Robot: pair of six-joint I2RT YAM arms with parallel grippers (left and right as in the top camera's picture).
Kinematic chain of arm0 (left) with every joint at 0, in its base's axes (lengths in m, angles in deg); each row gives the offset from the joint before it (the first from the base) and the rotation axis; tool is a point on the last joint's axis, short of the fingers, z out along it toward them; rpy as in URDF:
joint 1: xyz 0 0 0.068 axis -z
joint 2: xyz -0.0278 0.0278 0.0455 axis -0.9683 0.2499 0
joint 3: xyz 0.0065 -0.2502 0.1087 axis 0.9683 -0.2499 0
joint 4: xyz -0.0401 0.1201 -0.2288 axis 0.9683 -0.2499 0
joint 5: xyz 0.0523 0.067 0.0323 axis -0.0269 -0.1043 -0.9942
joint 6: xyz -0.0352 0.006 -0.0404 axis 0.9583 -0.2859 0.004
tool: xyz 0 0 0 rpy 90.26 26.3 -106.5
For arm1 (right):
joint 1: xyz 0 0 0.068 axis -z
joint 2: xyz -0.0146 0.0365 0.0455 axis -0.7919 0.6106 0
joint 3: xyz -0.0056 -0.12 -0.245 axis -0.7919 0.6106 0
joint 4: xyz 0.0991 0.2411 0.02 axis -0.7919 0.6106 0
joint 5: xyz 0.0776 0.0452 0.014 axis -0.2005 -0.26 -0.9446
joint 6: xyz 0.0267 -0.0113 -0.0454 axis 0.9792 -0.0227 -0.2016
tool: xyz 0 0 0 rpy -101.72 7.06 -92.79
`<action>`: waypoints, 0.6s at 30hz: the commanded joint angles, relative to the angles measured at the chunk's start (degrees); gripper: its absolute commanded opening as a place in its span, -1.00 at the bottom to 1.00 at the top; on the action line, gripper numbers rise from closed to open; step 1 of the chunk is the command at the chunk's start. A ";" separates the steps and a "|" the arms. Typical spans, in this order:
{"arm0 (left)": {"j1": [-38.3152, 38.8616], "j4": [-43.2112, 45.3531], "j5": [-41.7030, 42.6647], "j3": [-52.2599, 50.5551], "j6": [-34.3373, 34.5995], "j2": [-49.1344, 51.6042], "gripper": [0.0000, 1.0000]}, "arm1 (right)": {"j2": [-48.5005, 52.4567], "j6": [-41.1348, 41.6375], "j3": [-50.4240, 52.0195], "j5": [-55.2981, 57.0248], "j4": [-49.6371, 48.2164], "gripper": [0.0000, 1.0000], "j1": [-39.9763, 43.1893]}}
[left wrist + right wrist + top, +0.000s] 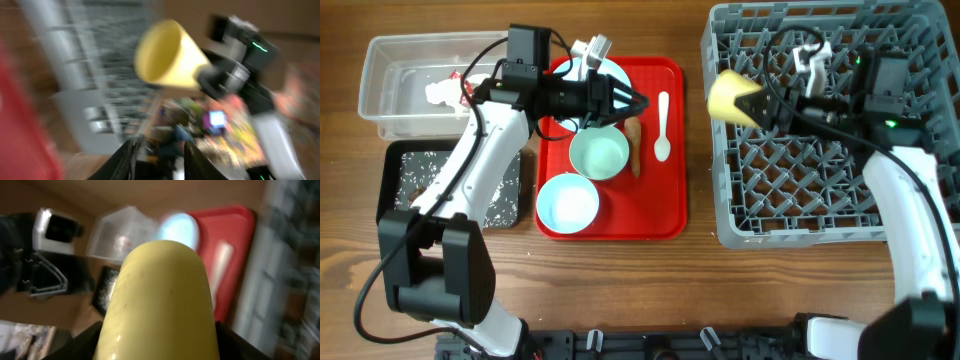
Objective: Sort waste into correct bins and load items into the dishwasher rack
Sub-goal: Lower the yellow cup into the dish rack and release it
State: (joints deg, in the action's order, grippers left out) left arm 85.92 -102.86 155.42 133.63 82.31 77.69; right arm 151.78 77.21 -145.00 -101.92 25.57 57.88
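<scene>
- Cup (728,96): yellow, lying sideways, mouth toward the tray (665,205); pinched at its base by the right jaws; held above the left rim of the rack (820,236), not yet set among the pegs
- Left jaws: spread and empty, as far as the blurred wrist view shows; poised over the tray near the plate (612,70) and the upper bowl (600,156)
- Risk, cup: released here it would likely tip off the rim onto the desk (620,290) or wedge crooked between pegs; cause, sideways hold and a position right at the edge
- Risk, arms: both jaws point at each other across the gap between tray and rack; a reach by either could bring a knock
- Risk, left side: a descent may catch the bowl rim or nudge the carrot (636,150) lying just beside it
- Tray, remaining: plate, upper bowl, lower bowl (567,203), spoon (662,125), carrot
- Clear tub (390,60): wrapper (442,92) inside
- Black tub (410,148): rice (420,180) scattered inside
- Obstruction: left arm crosses over both tubs and part of the plate
</scene>
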 commanded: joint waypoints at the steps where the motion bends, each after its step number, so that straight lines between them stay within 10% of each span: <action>1: -0.02 -4.59 -25.57 0.55 0.09 -1.01 -0.27 | -6.78 -3.76 -8.92 22.47 11.13 -0.23 -0.09; 7: -0.02 -11.06 -43.08 0.55 0.07 -1.01 -0.19 | -7.48 -2.82 -17.40 40.52 32.37 -0.24 -2.89; 18: -0.02 -13.20 -48.19 0.52 -0.59 -1.01 -0.16 | 6.21 -1.25 -17.38 42.75 46.14 -0.24 -3.48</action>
State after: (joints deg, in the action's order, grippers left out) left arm 85.92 -116.02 108.91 133.68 82.25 77.69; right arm 154.01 75.11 -162.07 -61.86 71.41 54.69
